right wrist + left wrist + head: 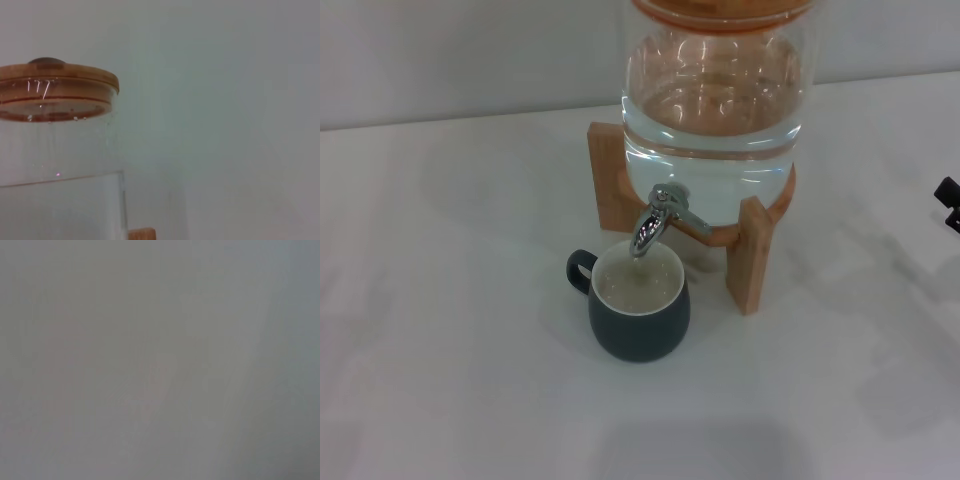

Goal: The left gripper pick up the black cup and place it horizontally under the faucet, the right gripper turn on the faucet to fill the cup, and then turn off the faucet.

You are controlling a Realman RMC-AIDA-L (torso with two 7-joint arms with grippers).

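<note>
The black cup [638, 310] stands upright on the white table right under the faucet [654, 222], its loop handle pointing to the back left. Its cream inside shows no water near the rim. The chrome faucet sits on the front of the clear glass dispenser [712, 110], spout down over the cup. Only a black tip of the right gripper [949, 204] shows at the head view's right edge, well away from the faucet. The left gripper is out of view; the left wrist view shows only a blank grey surface.
The dispenser rests on a wooden stand [748, 255] and is partly full of water. In the right wrist view its wooden lid [55, 90] and glass wall [60, 200] show from the side. The white table [450, 330] spreads around the cup.
</note>
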